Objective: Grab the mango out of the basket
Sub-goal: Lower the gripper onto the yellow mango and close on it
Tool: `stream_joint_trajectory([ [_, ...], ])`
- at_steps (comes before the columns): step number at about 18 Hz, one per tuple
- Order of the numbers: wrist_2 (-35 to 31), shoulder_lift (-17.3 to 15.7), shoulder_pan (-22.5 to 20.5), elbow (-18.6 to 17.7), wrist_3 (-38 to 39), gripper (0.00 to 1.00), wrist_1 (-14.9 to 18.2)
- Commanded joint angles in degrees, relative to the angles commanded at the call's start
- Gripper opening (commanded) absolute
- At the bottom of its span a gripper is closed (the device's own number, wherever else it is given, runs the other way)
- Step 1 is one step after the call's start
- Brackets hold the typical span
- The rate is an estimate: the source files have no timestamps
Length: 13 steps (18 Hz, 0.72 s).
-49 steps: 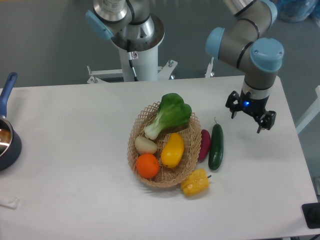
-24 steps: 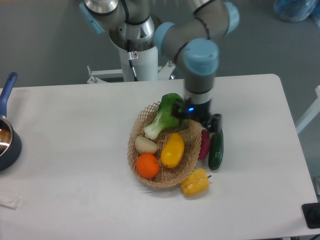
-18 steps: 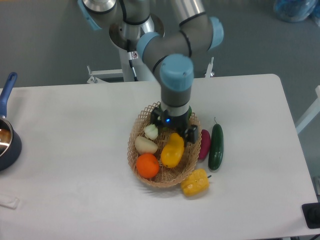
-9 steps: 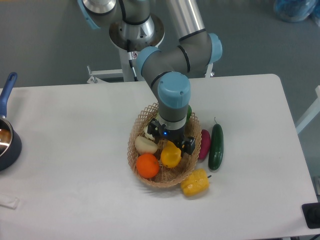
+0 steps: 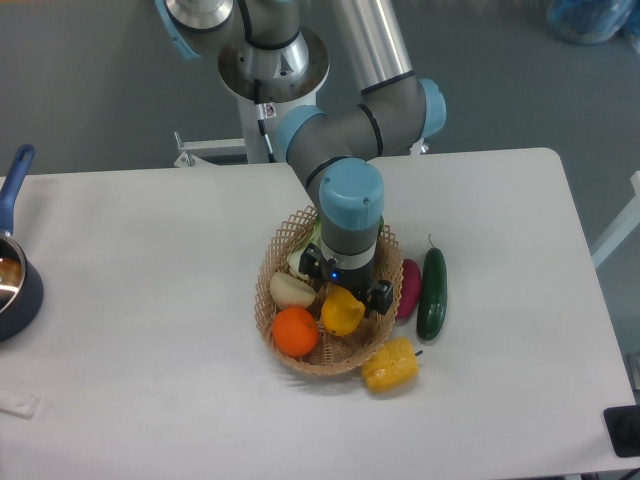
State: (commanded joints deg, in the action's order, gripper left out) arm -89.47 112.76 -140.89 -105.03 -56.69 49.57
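Note:
The glossy yellow mango (image 5: 342, 312) lies in the round tan wicker basket (image 5: 291, 235), and only its lower half shows below my wrist. My gripper (image 5: 347, 291) hangs straight over the mango's upper end, its black fingers (image 5: 380, 296) spread to either side of the fruit. The jaws look open around the mango, and whether the pads touch it is hidden by the wrist.
In the basket also lie an orange (image 5: 294, 332), a pale potato (image 5: 292, 290) and a bok choy (image 5: 305, 258) mostly hidden by the arm. Right of the basket lie a purple vegetable (image 5: 408, 288) and a cucumber (image 5: 432, 292). A yellow bell pepper (image 5: 390, 365) sits at the front. A pan (image 5: 14, 276) is far left.
The arm swung from the table's right side over to the basket and came down over the mango, covering its upper end. In the last half second it sank slightly lower.

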Motion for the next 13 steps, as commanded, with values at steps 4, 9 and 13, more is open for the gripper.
stream_joint_trajectory([
  [4, -1.66, 0.70, 0.00, 0.44, 0.09, 0.61, 0.09],
  [9, -3.96, 0.36, -0.17, 0.53, 0.88, 0.35, 0.17],
  [13, -3.17, -1.57, -1.23, 0.35, 0.88, 0.33, 0.52],
])
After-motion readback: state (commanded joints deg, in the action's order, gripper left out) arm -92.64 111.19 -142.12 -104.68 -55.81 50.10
